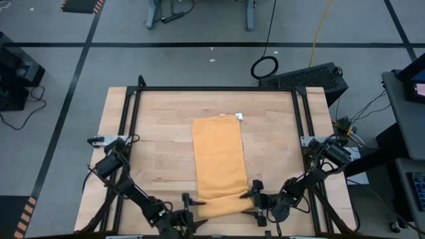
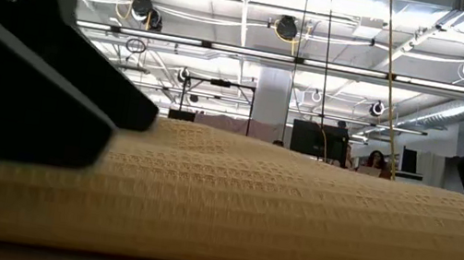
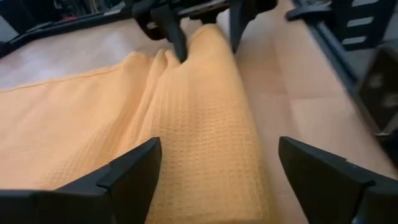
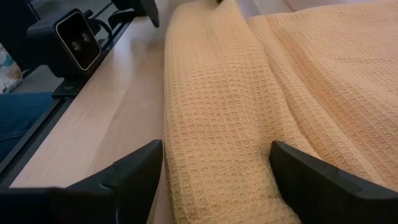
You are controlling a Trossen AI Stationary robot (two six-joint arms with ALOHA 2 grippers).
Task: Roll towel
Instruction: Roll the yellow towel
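The mustard-yellow towel (image 1: 218,156) lies flat on the wooden table, its long side running from far to near, with a white tag (image 1: 239,117) at the far right corner. Its near end is turned up into a thick roll (image 1: 222,204) that lies across the table. My left gripper (image 3: 217,180) is open at the roll's left end, one finger on each side of it. There is a clear gap on the near side. My right gripper (image 4: 217,180) is open at the roll's right end (image 3: 208,43). My right gripper has the right end of the roll (image 4: 217,143) between its two fingers, coming nearly level from the table's right and pointing along the roll. One finger (image 3: 174,37) sits in the crease between the roll and the flat cloth, the other on the near side. The roll rests on the table.
A black frame rail (image 1: 212,88) runs round the tabletop. A small camera block (image 4: 78,40) sits on the near rail close to the roll. Bare wood (image 1: 153,153) lies left and right of the towel. Both arms crowd the near edge.
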